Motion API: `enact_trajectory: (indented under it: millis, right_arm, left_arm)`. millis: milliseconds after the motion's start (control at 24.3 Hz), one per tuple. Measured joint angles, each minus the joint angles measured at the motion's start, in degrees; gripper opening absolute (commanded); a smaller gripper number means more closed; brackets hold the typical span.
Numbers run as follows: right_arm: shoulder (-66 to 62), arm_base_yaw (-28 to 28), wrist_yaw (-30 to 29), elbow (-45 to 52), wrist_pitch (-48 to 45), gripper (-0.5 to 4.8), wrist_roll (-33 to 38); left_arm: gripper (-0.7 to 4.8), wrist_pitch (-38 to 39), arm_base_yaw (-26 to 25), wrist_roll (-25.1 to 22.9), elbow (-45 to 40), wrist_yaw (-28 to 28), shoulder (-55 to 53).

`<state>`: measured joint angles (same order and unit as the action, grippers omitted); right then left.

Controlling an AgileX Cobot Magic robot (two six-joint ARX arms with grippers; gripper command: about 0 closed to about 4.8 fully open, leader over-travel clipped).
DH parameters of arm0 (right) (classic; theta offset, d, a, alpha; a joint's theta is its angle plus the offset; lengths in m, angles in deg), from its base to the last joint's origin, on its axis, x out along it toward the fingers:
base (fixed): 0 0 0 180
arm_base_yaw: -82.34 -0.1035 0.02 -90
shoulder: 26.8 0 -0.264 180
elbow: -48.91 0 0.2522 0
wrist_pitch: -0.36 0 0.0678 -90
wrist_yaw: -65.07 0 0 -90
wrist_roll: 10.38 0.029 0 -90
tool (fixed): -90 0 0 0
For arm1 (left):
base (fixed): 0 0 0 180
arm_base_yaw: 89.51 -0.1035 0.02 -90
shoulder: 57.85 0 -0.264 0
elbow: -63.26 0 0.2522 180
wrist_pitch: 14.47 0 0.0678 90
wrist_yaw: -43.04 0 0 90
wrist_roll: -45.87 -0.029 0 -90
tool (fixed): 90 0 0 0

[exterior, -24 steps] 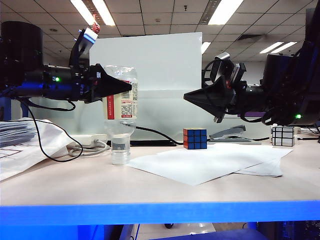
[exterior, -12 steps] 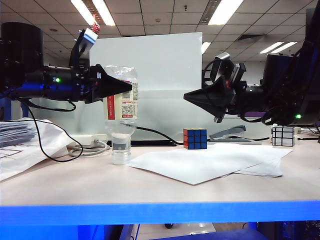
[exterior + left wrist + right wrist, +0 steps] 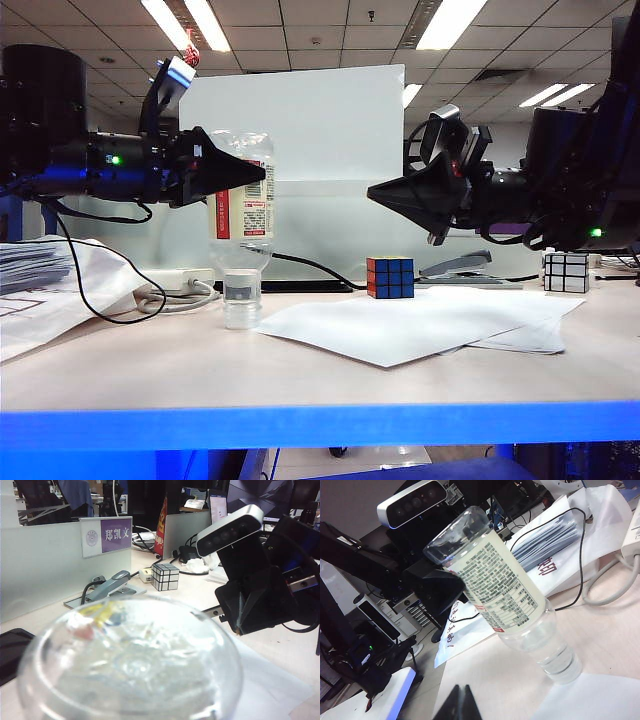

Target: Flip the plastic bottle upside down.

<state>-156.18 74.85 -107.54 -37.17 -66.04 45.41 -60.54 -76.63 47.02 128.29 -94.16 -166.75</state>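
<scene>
The plastic bottle [image 3: 243, 215] stands upside down on the table, its cap on the tabletop and its clear base at the top. It fills the left wrist view [image 3: 130, 665] and leans across the right wrist view [image 3: 505, 595]. My left gripper [image 3: 258, 172] reaches in level from the left, with its black fingers [image 3: 437, 587] on either side of the bottle's upper body. No frame shows whether they press on it. My right gripper [image 3: 372, 193] hangs shut and empty to the right of the bottle, well apart from it, fingertips together [image 3: 461, 700].
A coloured Rubik's cube [image 3: 390, 277] sits right of the bottle, behind loose white paper sheets [image 3: 420, 320]. A stapler [image 3: 455, 267] and a mirror cube [image 3: 566, 271] lie further right. A power strip with cables [image 3: 175, 285] and printed papers [image 3: 40, 280] lie to the left. A white divider panel [image 3: 320, 130] stands behind.
</scene>
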Motion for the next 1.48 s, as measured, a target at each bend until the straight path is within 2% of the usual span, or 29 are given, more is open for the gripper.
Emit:
enact_trajectory:
  millis: [165, 370, 535, 699, 1069, 1234, 1275, 1316, 1357, 1481]
  right_arm:
    - [0.0, 0.0, 0.04, 0.0, 0.0, -0.1, 0.02]
    - [0.0, 0.0, 0.07, 0.02, 0.0, -0.1, 0.0]
    - [0.0, 0.0, 0.07, 0.04, 0.0, -0.1, 0.02]
    - [0.0, 0.0, 0.09, 0.07, 0.0, -0.09, 0.0]
    - [0.0, 0.0, 0.22, 0.11, 0.0, -0.1, 0.02]
    - [0.0, 0.0, 0.33, 0.11, 0.0, -0.1, 0.0]
    - [0.0, 0.0, 0.37, 0.11, 0.0, -0.1, 0.0]
    - [0.0, 0.0, 0.39, 0.11, 0.0, -0.09, 0.0]
    - [0.0, 0.0, 0.57, 0.11, 0.0, -0.09, 0.0]
    - [0.04, 0.0, 1.64, 0.09, 0.0, -0.09, 0.04]
  left_arm:
    - [4.17, -0.02, -0.02, -0.07, 0.02, 0.09, -0.02]
    - [4.78, 0.02, 0.0, -0.04, 0.02, 0.07, -0.02]
    - [4.79, -0.13, 0.0, -0.02, 0.02, 0.07, -0.02]
    - [4.79, -2.84, 0.0, 2.62, 0.02, 0.07, -0.07]
    - [4.79, -13.99, -0.02, 5.16, 0.02, 2.47, -0.07]
    - [4.79, -19.26, -0.02, 8.07, 0.02, 2.47, -0.09]
    - [4.3, -21.18, -0.02, 8.9, 0.02, 2.47, -0.07]
    - [0.47, -21.51, -0.02, 9.22, 0.02, 2.47, 0.13]
    - [0.0, -21.51, -0.02, 9.7, 0.0, 2.38, 1.2]
    - [-0.04, -21.46, -1.14, 11.34, 0.0, 0.9, 6.64]
